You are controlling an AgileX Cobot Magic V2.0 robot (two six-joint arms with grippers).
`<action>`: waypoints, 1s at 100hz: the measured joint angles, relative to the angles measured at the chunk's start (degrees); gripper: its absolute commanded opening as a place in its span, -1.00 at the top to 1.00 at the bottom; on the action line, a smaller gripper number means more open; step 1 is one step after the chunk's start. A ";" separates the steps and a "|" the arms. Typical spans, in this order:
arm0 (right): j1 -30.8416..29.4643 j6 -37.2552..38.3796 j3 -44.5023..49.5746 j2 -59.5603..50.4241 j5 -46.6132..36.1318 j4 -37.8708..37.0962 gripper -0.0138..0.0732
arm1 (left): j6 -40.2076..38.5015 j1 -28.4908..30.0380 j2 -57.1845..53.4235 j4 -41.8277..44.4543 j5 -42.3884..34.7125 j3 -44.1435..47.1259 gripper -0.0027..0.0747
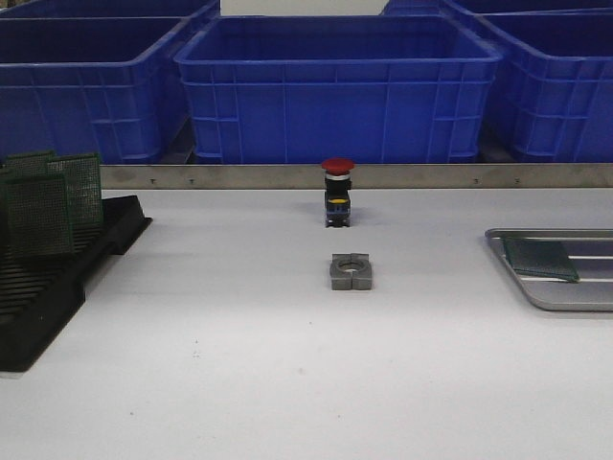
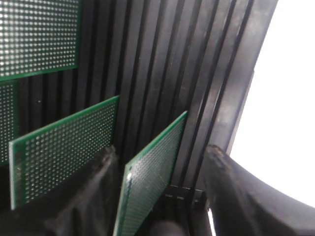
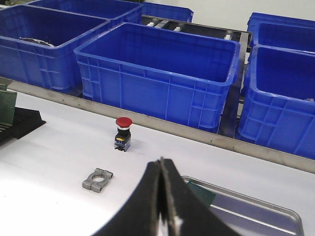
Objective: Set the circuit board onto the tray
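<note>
In the left wrist view, my left gripper (image 2: 161,151) is open down in the black slotted rack (image 2: 162,64). A green perforated circuit board (image 2: 150,174) stands upright between its fingers, nearer one finger, with a clear gap to the other. More boards (image 2: 59,152) stand in neighbouring slots. The rack with its boards (image 1: 43,206) is at the table's left. The silver tray (image 1: 575,299) lies at the right edge and holds one green board (image 1: 539,259). My right gripper (image 3: 161,167) is shut and empty, hanging above the table near the tray (image 3: 280,216). Neither arm shows in the front view.
A red-capped push-button switch (image 1: 337,192) stands mid-table, with a grey metal clamp block (image 1: 351,271) just in front of it. Large blue bins (image 1: 335,86) line the back behind a metal rail (image 1: 431,175).
</note>
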 measured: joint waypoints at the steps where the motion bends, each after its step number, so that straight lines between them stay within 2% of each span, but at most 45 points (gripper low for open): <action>1: 0.00 0.00 0.00 0.00 0.00 0.00 0.95 | 0.00 0.00 0.00 0.00 0.00 0.00 -0.01; 9: 0.00 0.00 0.00 0.00 0.23 0.00 0.95 | 0.00 0.00 0.00 0.00 0.00 0.00 0.11; 26: 0.00 0.00 0.00 0.00 0.34 0.00 0.95 | 0.00 0.00 0.00 0.00 0.00 0.00 0.68; 37: 0.00 0.00 0.00 0.00 0.34 0.00 0.95 | 0.00 0.00 0.00 0.00 0.25 0.00 0.99; 57: 0.00 0.00 0.00 0.00 0.34 0.00 0.95 | 0.63 0.00 0.00 0.49 5.39 -2.45 0.98; 74: 0.00 0.00 0.00 0.00 0.42 0.00 0.95 | 0.01 0.00 -0.26 -1.25 5.89 -6.97 0.98; 100: 0.00 0.00 0.00 0.00 0.42 0.90 0.95 | 0.30 -0.53 -4.88 -16.47 6.18 -9.04 0.98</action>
